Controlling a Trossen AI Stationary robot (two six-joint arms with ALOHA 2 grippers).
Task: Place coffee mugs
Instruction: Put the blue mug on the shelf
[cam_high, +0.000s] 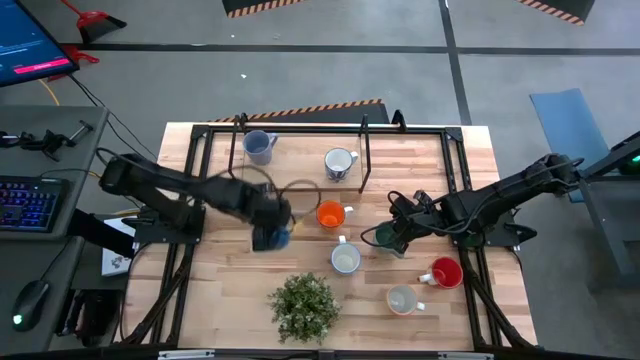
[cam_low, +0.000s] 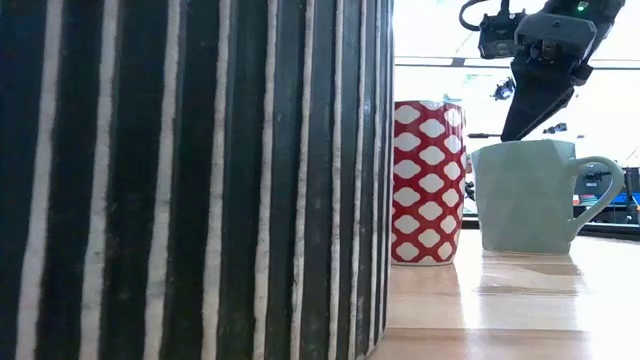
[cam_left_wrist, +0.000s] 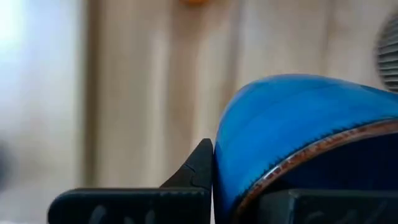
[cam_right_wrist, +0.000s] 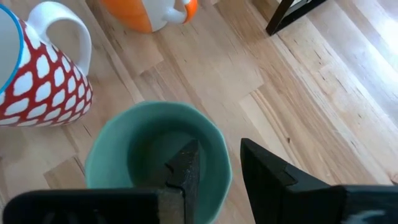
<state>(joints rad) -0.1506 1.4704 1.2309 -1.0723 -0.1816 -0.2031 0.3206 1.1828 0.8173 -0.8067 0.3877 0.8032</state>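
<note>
My left gripper (cam_high: 272, 238) is left of the table's middle, shut on a glossy blue mug (cam_left_wrist: 292, 124). My right gripper (cam_right_wrist: 221, 158) is open over the green mug (cam_high: 384, 238), which stands on its base right of the middle. One finger is inside the cup and one outside, the rim (cam_right_wrist: 225, 163) between them with a gap on each side. The orange mug (cam_high: 330, 214), a red-and-white patterned mug (cam_right_wrist: 37, 74), a red mug (cam_high: 445, 272) and a cream mug (cam_high: 402, 299) stand on the table; a grey-blue mug (cam_high: 258, 146) and a white mug (cam_high: 340, 163) stand on the raised wooden shelf. My left gripper holds the blue mug by its wall just below the brown-edged rim (cam_left_wrist: 273, 168). One finger (cam_left_wrist: 199, 171) lies against the outside and the other appears to sit inside the opening. The high view is blurred here, so whether the mug is off the table does not show.
A leafy potted plant (cam_high: 305, 305) stands near the table's near edge. A black metal frame (cam_high: 365, 160) rises over the far half. In the low view a curved black-and-white striped object (cam_low: 190, 180) fills the left side, close to the camera. Bare wood lies at the near left.
</note>
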